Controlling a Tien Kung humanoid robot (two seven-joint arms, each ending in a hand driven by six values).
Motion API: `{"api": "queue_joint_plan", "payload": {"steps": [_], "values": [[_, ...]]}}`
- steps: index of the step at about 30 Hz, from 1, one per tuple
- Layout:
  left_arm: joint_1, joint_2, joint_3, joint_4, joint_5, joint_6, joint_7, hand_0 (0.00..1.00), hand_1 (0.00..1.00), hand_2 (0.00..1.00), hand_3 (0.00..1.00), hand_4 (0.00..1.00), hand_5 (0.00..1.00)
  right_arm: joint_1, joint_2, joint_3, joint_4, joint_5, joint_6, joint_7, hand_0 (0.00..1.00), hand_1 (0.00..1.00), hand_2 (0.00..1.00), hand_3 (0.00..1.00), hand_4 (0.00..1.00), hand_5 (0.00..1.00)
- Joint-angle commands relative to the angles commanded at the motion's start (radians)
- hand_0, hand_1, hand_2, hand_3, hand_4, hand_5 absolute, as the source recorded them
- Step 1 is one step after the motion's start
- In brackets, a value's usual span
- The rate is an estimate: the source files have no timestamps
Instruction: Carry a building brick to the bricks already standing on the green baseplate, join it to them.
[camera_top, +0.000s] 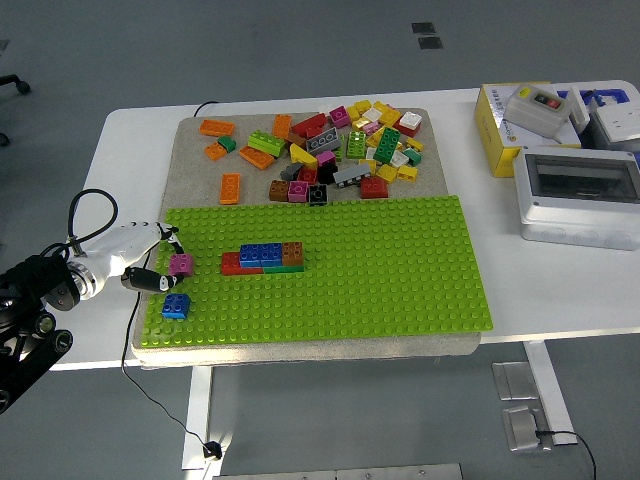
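The left hand (140, 262) pinches the pink brick (181, 264) between its fingers at the baseplate's (400, 270) left edge. Keep it level, carry it right to the stack (264, 258), and press straight down.

Black arm, chunky jointed segments, metal ring at the wrist. Left hand (135, 258) mostly white shell on the back, fingers (148, 279) dark with black tips. Thin black cable (88, 198) looping up off the wrist and back in.
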Motion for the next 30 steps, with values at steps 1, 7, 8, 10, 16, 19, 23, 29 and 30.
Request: {"api": "queue_joint_plan", "payload": {"steps": [1, 7, 8, 10, 16, 19, 23, 29, 30], "values": [[0.000, 0.000, 0.000, 0.000, -0.001, 0.001, -0.001, 0.998, 0.956, 0.916, 0.577, 0.660, 0.219, 0.000, 0.000, 0.000, 0.000, -0.001, 0.000, 0.000, 0.702, 0.642, 0.563, 0.768, 0.658, 0.998], [0.002, 0.001, -0.002, -0.003, -0.008, 0.001, -0.004, 0.998, 0.954, 0.916, 0.573, 0.654, 0.211, -0.002, 0.000, 0.002, 0.000, -0.003, 0.000, -0.001, 0.701, 0.642, 0.563, 0.768, 0.659, 0.998], [0.002, 0.002, -0.003, -0.003, -0.009, 0.001, -0.004, 0.998, 0.954, 0.916, 0.573, 0.654, 0.211, -0.002, 0.000, 0.001, 0.000, -0.003, 0.000, -0.001, 0.701, 0.642, 0.563, 0.768, 0.659, 0.998], [0.002, 0.004, -0.010, -0.008, -0.016, 0.000, -0.004, 0.998, 0.953, 0.918, 0.573, 0.659, 0.217, -0.001, 0.000, 0.000, 0.000, -0.002, 0.000, -0.001, 0.701, 0.642, 0.563, 0.770, 0.659, 0.998], [-0.002, 0.017, -0.036, -0.034, -0.047, -0.004, -0.005, 0.998, 0.954, 0.914, 0.575, 0.667, 0.223, 0.002, -0.001, -0.002, 0.000, -0.001, 0.001, -0.002, 0.703, 0.642, 0.563, 0.769, 0.659, 0.998], [-0.003, 0.029, -0.054, -0.071, -0.056, -0.004, -0.006, 0.998, 0.954, 0.914, 0.575, 0.667, 0.223, 0.002, -0.002, -0.001, 0.000, -0.002, 0.001, -0.003, 0.703, 0.642, 0.563, 0.769, 0.659, 0.998], [-0.008, 0.039, -0.057, -0.134, -0.084, -0.008, 0.000, 0.998, 0.954, 0.915, 0.578, 0.668, 0.221, 0.002, -0.004, 0.005, 0.000, -0.006, 0.001, -0.004, 0.703, 0.642, 0.560, 0.769, 0.658, 0.998], [-0.038, 0.018, -0.007, -0.191, -0.136, -0.025, 0.018, 0.998, 0.952, 0.914, 0.580, 0.659, 0.214, 0.006, -0.005, 0.012, 0.000, -0.017, 0.002, -0.005, 0.703, 0.642, 0.555, 0.769, 0.658, 0.998], [-0.042, 0.013, 0.001, -0.191, -0.143, -0.027, 0.020, 0.998, 0.952, 0.914, 0.580, 0.659, 0.214, 0.007, -0.005, 0.012, 0.000, -0.017, 0.002, -0.005, 0.703, 0.642, 0.555, 0.769, 0.658, 0.998]]}}
